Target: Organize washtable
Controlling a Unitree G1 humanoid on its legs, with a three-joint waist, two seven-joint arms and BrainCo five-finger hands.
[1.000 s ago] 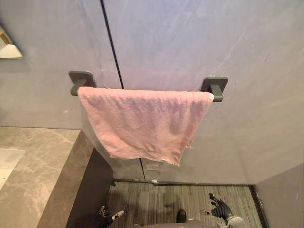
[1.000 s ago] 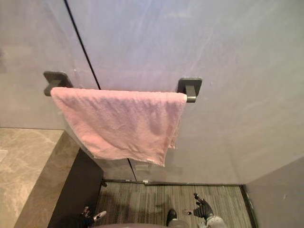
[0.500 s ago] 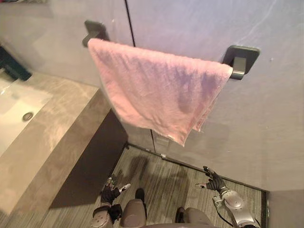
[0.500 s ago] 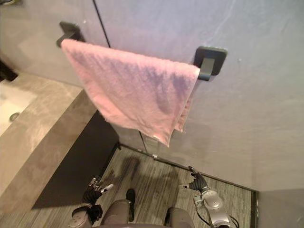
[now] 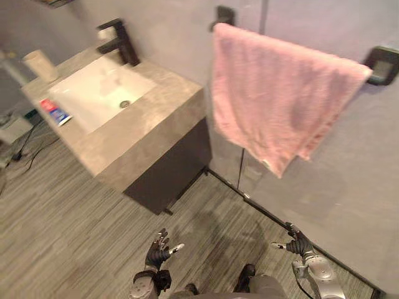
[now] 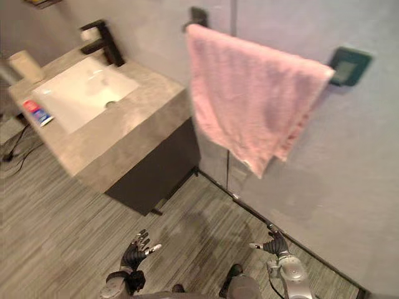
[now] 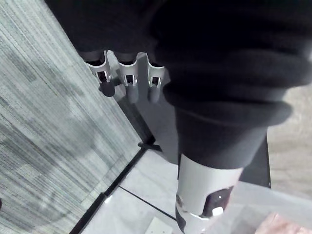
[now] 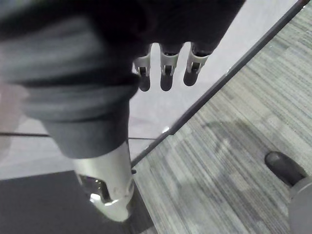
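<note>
- The washtable point(image 5: 146, 121), a grey-brown stone counter, stands against the wall point(image 5: 349, 187), ahead of the robot and to its left. A dark cabinet front point(image 5: 171, 171) sits beneath the counter.
- A white basin point(image 5: 100, 90) is sunk into the counter top. A black faucet point(image 5: 118, 40) stands at the basin's wall side.
- A pale cup point(image 5: 38, 64) stands upright near the counter's far left corner, apart from the basin.
- A red-and-blue tube point(image 5: 56, 112) lies flat on the counter's left margin, just beside the basin's rim.
- A pink towel point(image 5: 280, 106) is draped over a dark wall rail point(image 5: 381, 62) to the right of the washtable. Its lower edge hangs unevenly, with one corner lowest, and it is clear of the floor point(image 5: 75, 218).
- The left hand point(image 5: 157, 252) hangs low over the grey striped floor, in front of the cabinet. Its fingers point(image 7: 127, 85) are straight and spread, with the thumb out to the side. The hand is released.
- The right hand point(image 5: 297, 244) hangs low near the foot of the wall, below the towel's right side. Its fingers point(image 8: 165, 73) are straight and slightly parted. This hand is released as well.
- Both hands are well apart from the washtable, from the items on it and from the towel.
</note>
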